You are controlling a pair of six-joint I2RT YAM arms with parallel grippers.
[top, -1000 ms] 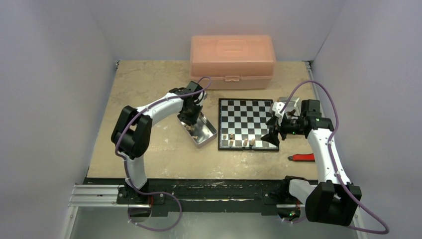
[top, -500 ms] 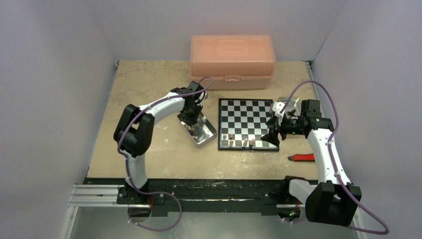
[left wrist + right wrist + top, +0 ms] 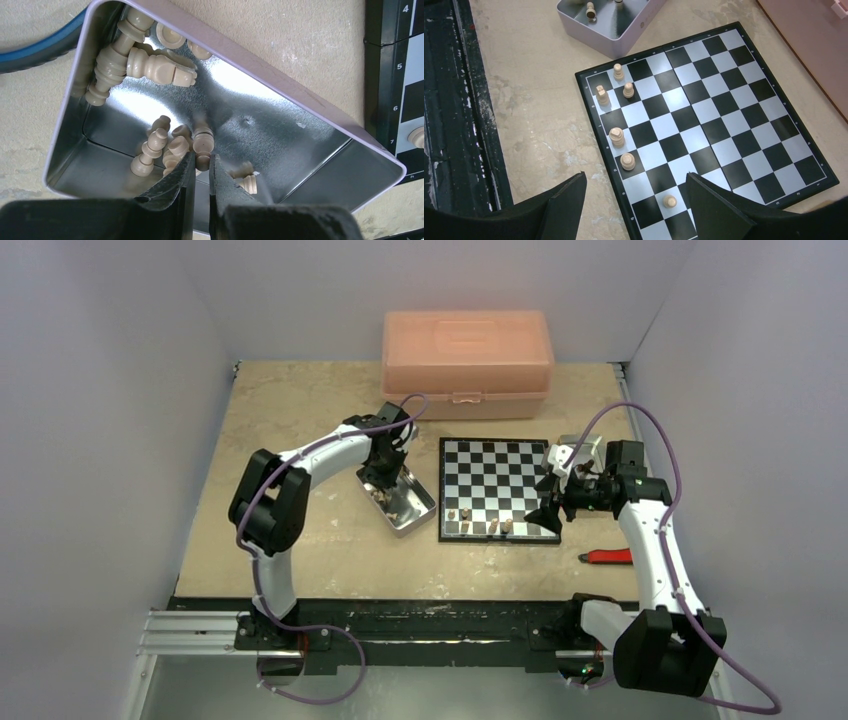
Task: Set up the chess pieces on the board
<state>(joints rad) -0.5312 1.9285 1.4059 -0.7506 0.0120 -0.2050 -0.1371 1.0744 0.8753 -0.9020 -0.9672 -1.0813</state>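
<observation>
Little has shifted over the last second. The left elbow has swung slightly inward, but the left pincer (image 3: 201,169) has stayed down in the tin (image 3: 412,508) at mid-counter (image 3: 300,410). Its fingers (image 3: 186,172) are clenched to a narrow slit on the head of one tan piece (image 3: 203,144), grasping it as far as we can judge, though it has not yet lifted clear of its neighbours. We take this to mean the pick is still being settled, not finished.

The right pincer (image 3: 636,177) has not moved either. It hangs released and wide open over the board's (image 3: 497,472) near right corner, holding nothing. The board lies toward the right edge of the counter. Six pieces (image 3: 616,136) stand on it, spread along the near side from its left corner to past the middle, so most of the set is still unplaced.

More pieces lie heaped in the tin's far corner and crowd the one being gripped, so they may be dragged along. The tin's wall is close by. A pink box (image 3: 467,348) sits at the far edge, and a red tool (image 3: 608,556) lies near the right edge, both out of the way.
</observation>
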